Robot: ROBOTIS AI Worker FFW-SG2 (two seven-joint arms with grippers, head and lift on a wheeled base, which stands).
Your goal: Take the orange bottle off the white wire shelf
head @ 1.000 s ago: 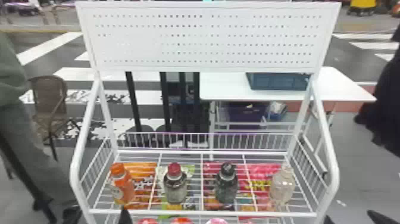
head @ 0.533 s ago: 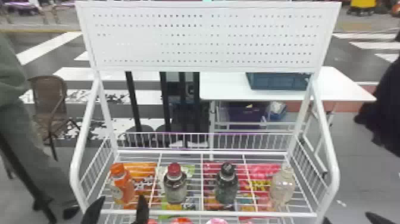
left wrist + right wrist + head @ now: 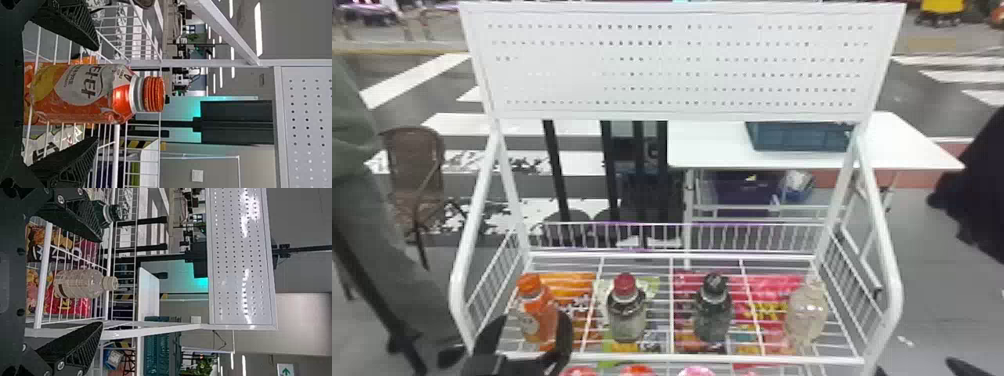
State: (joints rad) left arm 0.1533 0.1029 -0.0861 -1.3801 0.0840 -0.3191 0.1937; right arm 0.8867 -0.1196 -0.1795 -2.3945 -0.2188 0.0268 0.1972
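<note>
Orange bottle stands near shelf's rim; left gripper spread clear around it; right gripper parted, empty.

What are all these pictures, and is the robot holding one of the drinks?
This is a two-armed robot. One picture looks down from its head; the sideways ones come from its wrists. On a white wire shelf stand an orange bottle, a red-capped bottle, a black-capped bottle and a clear bottle. Bright packets show through the wires. The left end effector is open, a finger on each side of the orange bottle, not gripping it. The right end effector is open and empty.
</note>
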